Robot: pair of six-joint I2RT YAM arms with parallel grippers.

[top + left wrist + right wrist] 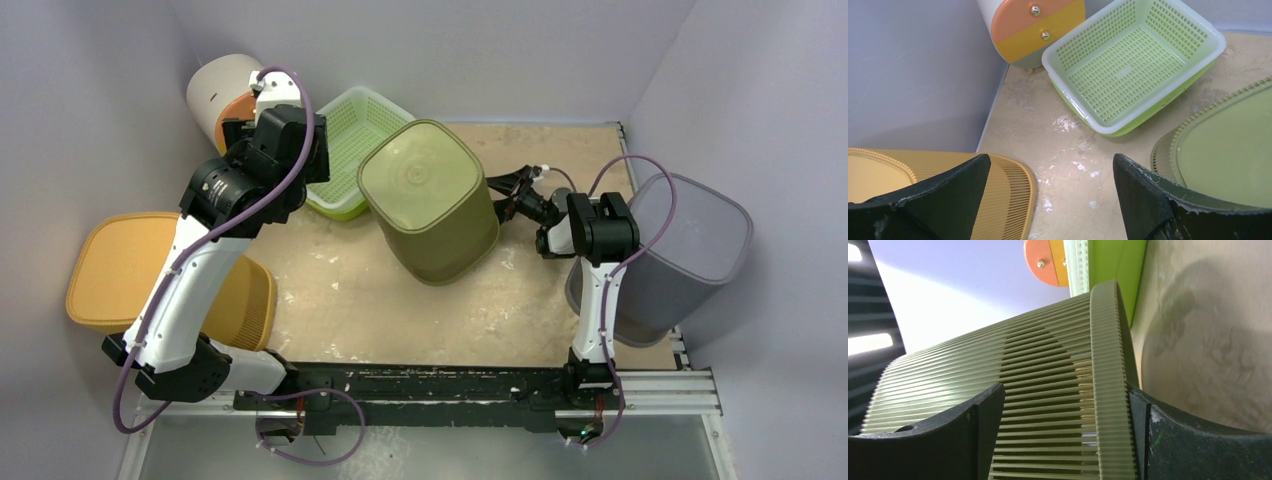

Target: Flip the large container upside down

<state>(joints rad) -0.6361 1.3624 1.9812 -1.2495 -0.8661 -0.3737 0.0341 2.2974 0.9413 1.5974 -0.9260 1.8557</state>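
- Plainly, the large olive-green ribbed plastic container (425,195) is upside down but still tilted near the middle of the tan tabletop (400,310), with its smooth flat base up and its rim down.
- At its 3 o'clock, the right gripper (503,196) has its jaws spread wide astride the ridged rim band.
- Towards 9 o'clock, the left gripper (1050,160) gapes wide, holding nothing.
- A light-green perforated plastic basket (372,95) sits just beside the container at 11 o'clock.

2 white arms (185,285) with black joints, purple cables (286,70), scuffed black hands (1050,162).
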